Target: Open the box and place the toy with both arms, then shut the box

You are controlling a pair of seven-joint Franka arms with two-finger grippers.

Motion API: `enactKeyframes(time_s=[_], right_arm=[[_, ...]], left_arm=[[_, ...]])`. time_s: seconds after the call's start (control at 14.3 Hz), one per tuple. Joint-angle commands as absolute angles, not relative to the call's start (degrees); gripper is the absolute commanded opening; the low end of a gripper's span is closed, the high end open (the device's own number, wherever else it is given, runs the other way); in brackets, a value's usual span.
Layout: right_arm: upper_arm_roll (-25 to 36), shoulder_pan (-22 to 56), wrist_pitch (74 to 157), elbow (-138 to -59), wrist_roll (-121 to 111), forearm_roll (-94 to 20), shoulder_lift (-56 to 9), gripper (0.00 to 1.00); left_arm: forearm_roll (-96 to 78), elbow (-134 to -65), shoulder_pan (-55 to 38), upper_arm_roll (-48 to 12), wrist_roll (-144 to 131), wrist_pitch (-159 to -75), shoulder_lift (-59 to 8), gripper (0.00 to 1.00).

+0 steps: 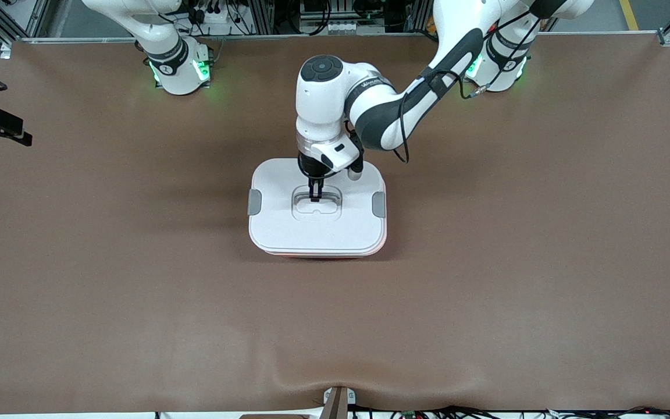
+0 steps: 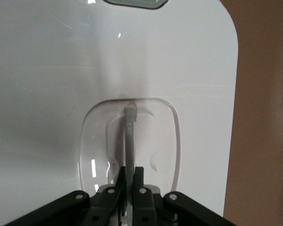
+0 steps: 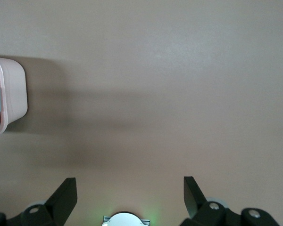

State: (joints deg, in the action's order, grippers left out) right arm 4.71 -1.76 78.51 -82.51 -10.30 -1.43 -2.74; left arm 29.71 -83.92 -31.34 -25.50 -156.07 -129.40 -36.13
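The box (image 1: 288, 230) stands mid-table, its white lid on the pink tub, with a grey clip (image 1: 254, 202) at each end. My left gripper (image 1: 315, 198) reaches down into the lid's recessed centre and is shut on the lid's thin handle (image 2: 129, 136), which runs up between its fingers (image 2: 140, 176) in the left wrist view. My right gripper (image 3: 128, 190) is open and empty, held high over bare table near its own base; its wrist view shows a corner of the pink tub (image 3: 12, 92) and one clip. The toy is not in view.
The brown table mat (image 1: 515, 244) spreads all round the box. Both arm bases (image 1: 179, 70) stand at the edge of the table farthest from the front camera. A small bracket (image 1: 335, 401) sits at the edge nearest it.
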Motion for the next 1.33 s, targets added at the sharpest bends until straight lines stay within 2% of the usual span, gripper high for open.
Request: enactKeyframes(time_s=[0.0,1.26], right_arm=[[4.0,-3.1,79.3,-83.6,-11.3,-1.1,-1.9,1.00],[4.0,-2.8,78.3,-83.8,-11.7,-1.1,-2.3,1.00]], left_arm=[[31.5,-82.4,-31.5,-25.3,-159.3,-129.6,-36.6,0.00],[31.4,-82.4,-31.6,-25.3,-159.1,-129.6,-38.6,0.00]])
